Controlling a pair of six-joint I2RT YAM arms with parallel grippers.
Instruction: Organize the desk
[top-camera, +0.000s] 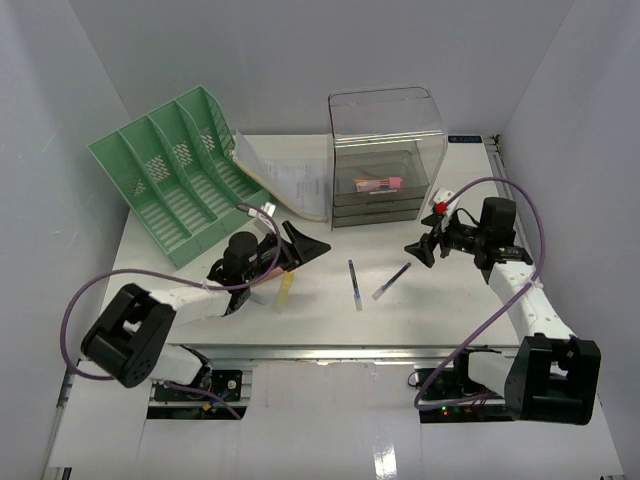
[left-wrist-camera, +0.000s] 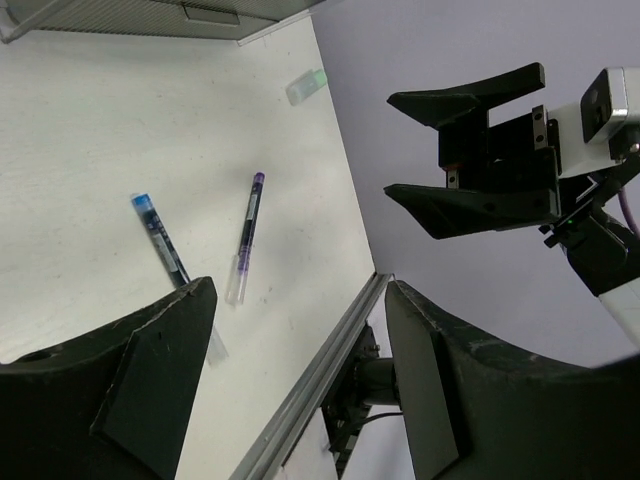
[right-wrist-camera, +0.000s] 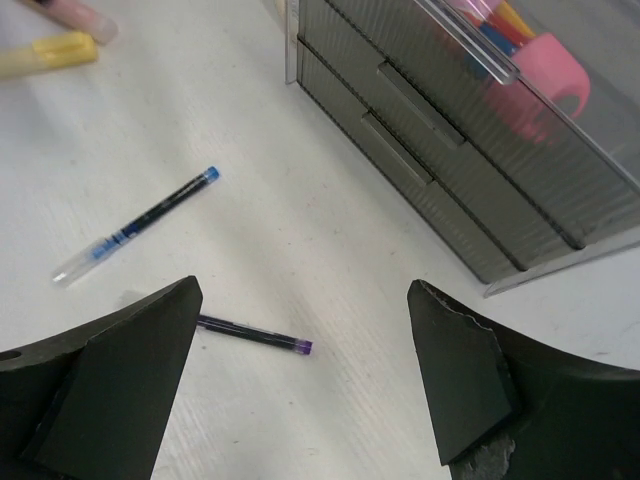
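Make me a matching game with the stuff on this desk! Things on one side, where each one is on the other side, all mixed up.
Things:
1 green file rack
2 drawer box
3 yellow marker
4 purple pen

Places:
A near the left fingers
B back left of the desk
C beside the blue pen
D at the back, middle-right

Pairs: 1-B, 2-D, 3-A, 4-C

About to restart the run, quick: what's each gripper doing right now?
Left gripper: open, holding nothing.
Right gripper: open, holding nothing.
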